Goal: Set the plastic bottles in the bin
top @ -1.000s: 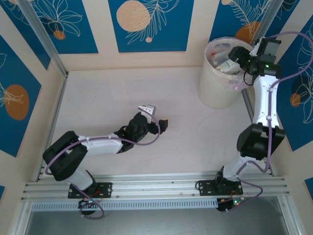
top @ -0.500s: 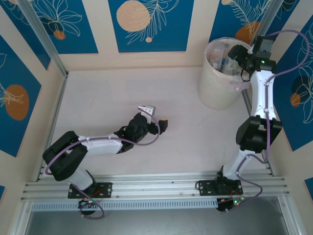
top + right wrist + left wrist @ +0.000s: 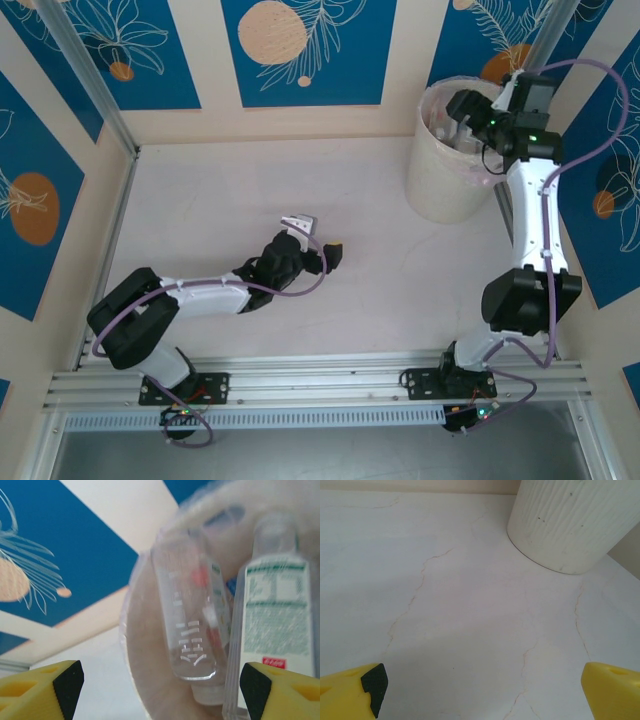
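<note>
The bin (image 3: 440, 180), a ribbed off-white bucket with a thin bag over its rim, stands at the far right of the table. My right gripper (image 3: 464, 108) hovers over its mouth, open and empty. In the right wrist view the right gripper (image 3: 160, 690) looks down into the bin (image 3: 137, 650). Two plastic bottles lie inside it, a clear one (image 3: 192, 625) and one with a white and green label (image 3: 277, 615). My left gripper (image 3: 322, 238) rests low over the middle of the table, open and holding nothing. In the left wrist view the bin (image 3: 572, 525) is ahead to the right.
The white tabletop (image 3: 470, 605) has fine cracks in it. Blue and cream patterned walls close in the back and sides, with the bin tucked near the right wall. An aluminium rail (image 3: 320, 375) runs along the near edge.
My right gripper has swung left across the bin's mouth and the arm's elbow has drawn back a little. The left arm has not moved.
</note>
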Robot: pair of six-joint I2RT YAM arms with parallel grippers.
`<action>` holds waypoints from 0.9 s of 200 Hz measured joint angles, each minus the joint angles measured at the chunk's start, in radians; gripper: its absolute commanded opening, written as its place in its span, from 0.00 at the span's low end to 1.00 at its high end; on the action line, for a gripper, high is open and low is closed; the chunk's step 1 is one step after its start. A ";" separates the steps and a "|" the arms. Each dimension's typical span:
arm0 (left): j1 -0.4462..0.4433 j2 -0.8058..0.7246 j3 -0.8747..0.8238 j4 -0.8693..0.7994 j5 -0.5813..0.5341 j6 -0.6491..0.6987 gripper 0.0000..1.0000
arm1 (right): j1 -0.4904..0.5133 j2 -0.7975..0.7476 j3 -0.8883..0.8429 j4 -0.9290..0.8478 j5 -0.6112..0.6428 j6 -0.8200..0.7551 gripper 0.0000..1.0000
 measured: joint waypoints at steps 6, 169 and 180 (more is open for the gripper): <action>0.000 0.000 0.000 0.000 0.000 0.000 1.00 | 0.006 0.008 -0.008 -0.011 0.000 0.003 0.84; 0.003 0.000 -0.001 -0.003 -0.017 -0.003 1.00 | 0.066 0.130 0.127 0.127 -0.108 -0.009 0.83; 0.004 -0.001 -0.004 -0.003 -0.020 -0.003 1.00 | 0.077 0.182 0.174 0.124 -0.079 -0.008 0.83</action>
